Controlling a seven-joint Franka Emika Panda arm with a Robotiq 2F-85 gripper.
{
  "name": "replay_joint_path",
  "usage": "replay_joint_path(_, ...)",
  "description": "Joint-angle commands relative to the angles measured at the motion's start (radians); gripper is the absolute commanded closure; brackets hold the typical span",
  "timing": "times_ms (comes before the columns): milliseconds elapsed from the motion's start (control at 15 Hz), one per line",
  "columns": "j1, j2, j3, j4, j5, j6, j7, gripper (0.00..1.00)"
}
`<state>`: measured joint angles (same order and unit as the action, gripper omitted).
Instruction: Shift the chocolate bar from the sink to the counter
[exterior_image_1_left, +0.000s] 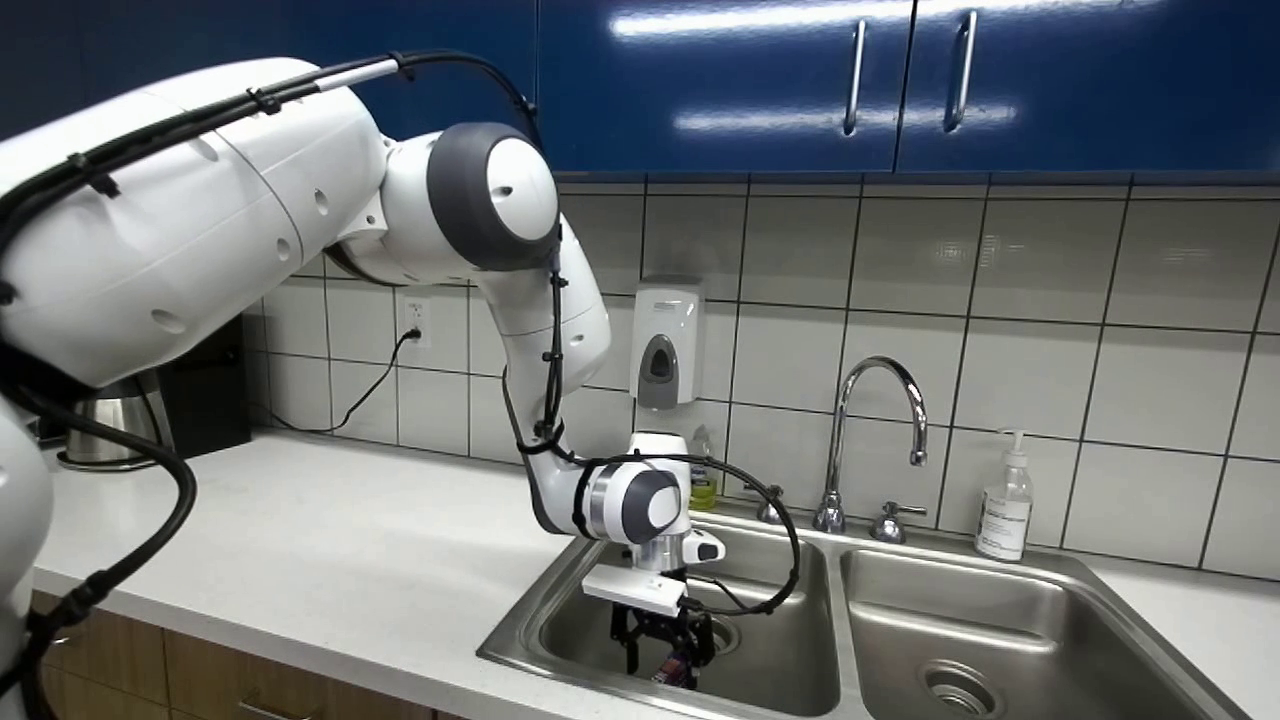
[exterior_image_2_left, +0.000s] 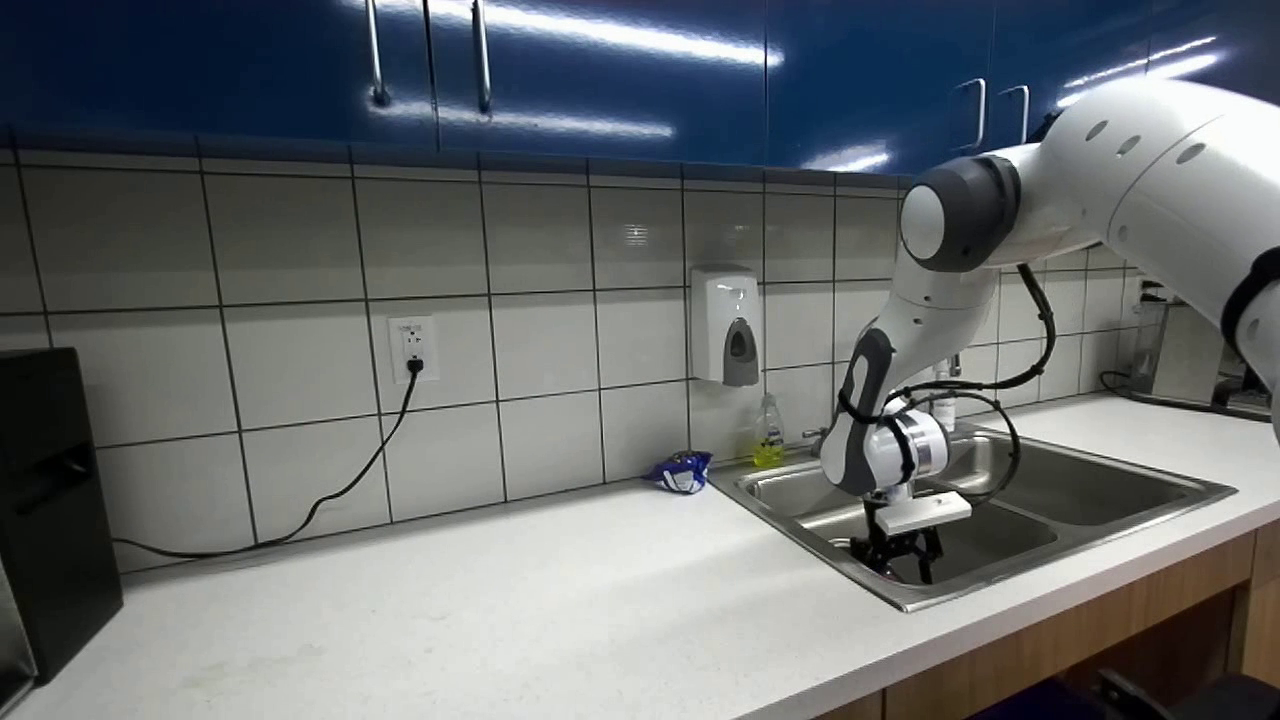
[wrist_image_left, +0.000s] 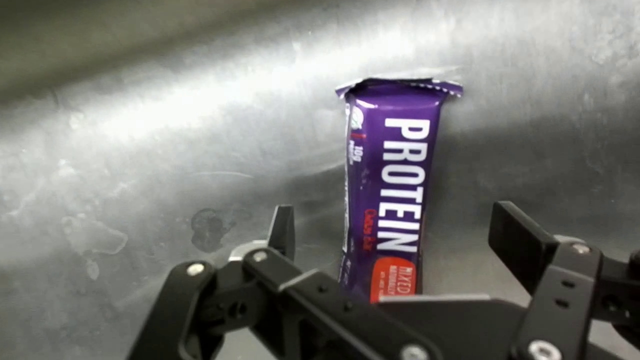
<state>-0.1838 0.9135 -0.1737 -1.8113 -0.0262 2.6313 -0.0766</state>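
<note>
The chocolate bar (wrist_image_left: 392, 185) is seen flat on the steel of the sink (exterior_image_1_left: 842, 615), in the basin (exterior_image_1_left: 775, 660) nearer the wall dispenser (exterior_image_1_left: 668, 315), one end hidden by the gripper (wrist_image_left: 395, 235). It is flanked by spread fingers (wrist_image_left: 522, 242), a gap visible on either side. A tap (exterior_image_1_left: 836, 450) is mounted behind the basins. On the counter (exterior_image_2_left: 450, 620), a blue packet (exterior_image_2_left: 682, 472) is placed just beside the sink, near the tiled wall (exterior_image_2_left: 540, 350).
</note>
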Motion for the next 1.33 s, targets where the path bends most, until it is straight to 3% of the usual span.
replay_joint_path(0,-0.005,0.034,0.014,0.056,-0.001,-0.014,0.024,0.0)
replay_joint_path(1267,-0.046,0.005,0.027,0.023,0.015,0.013,0.003,0.0)
